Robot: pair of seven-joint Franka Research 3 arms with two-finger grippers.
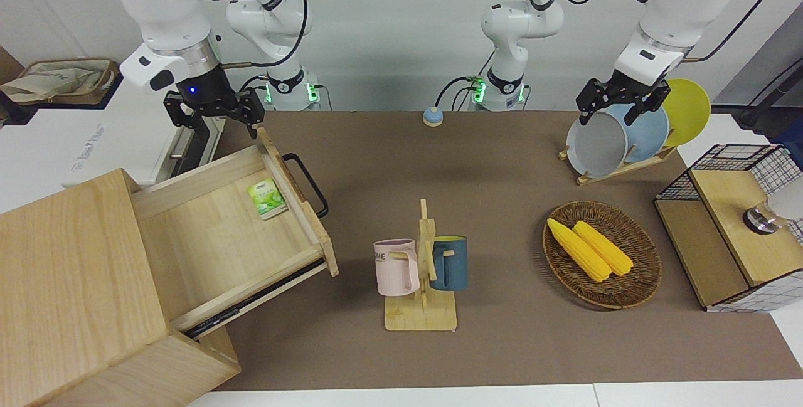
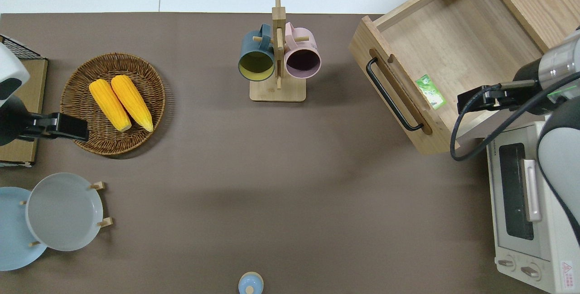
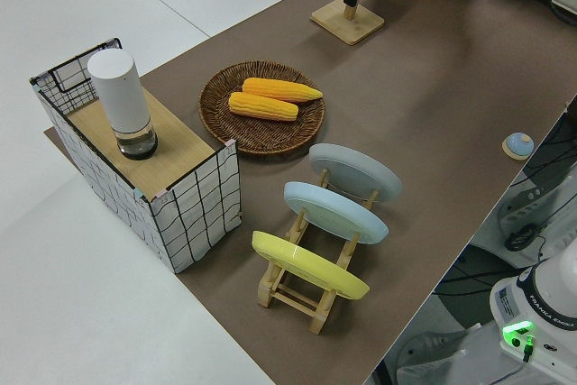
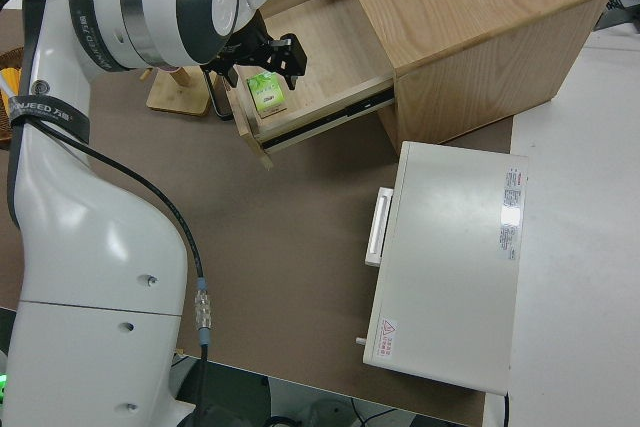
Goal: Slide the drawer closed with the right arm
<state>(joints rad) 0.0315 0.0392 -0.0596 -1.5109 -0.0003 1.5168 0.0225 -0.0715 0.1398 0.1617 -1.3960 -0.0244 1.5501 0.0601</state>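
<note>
The drawer [image 1: 213, 237] stands pulled far out of the large light-wood cabinet [image 1: 69, 281], its black bar handle [image 1: 307, 184] facing the middle of the table. A small green packet [image 1: 266, 198] lies inside, against the drawer's front panel. My right gripper [image 1: 216, 120] is open and empty. It hangs over the drawer's side wall nearest the robots, as the overhead view [image 2: 480, 99] and the right side view [image 4: 265, 59] show. It touches neither the drawer [image 2: 457, 36] nor the handle [image 2: 392, 94]. My left arm is parked, its gripper [image 1: 618, 107] open.
A white toaster oven [image 2: 525, 203] stands beside the cabinet, nearer to the robots. A mug rack [image 1: 421, 269] with two mugs is mid-table. A wicker basket [image 1: 633, 294] of corn, a plate rack [image 1: 627, 137] and a wire-mesh cabinet [image 1: 728, 231] are toward the left arm's end.
</note>
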